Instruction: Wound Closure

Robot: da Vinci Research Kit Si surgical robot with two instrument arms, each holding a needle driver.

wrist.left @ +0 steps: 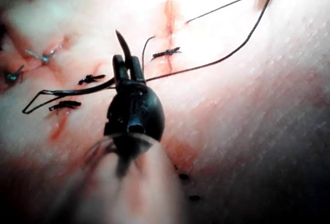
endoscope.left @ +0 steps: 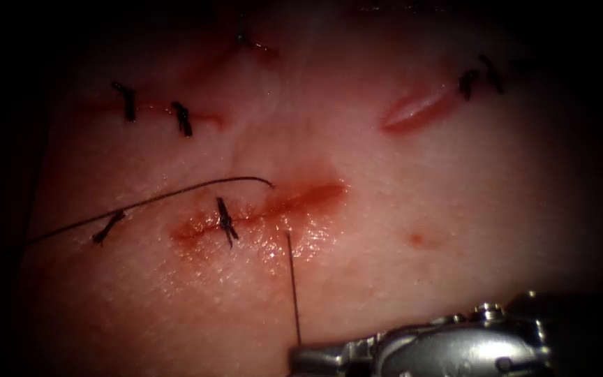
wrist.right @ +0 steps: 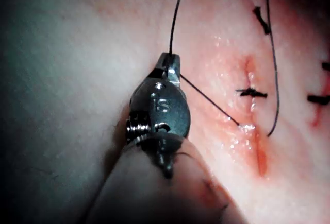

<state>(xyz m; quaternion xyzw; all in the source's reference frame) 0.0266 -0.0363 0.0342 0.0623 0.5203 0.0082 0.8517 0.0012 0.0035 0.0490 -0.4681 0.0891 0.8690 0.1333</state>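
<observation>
R tool [endoscope.left: 301, 356] sits below the cut [endoscope.left: 266, 209], jaws clamped on the thread [endoscope.left: 293, 286], which runs taut up into the tissue [endoscope.left: 455, 209] just below the cut. L tool [wrist.left: 126, 69] jaws closed on the needle [wrist.left: 121, 41], tip sticking out past them, clear of tissue. Stitch [endoscope.left: 226, 221] crosses the cut.

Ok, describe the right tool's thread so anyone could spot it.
Find the red cut in the tissue. From its near edge this thread runs straight to the shut jaws of the right tool. The other strand curves left; the left tool holds the needle, off the tissue.
</observation>
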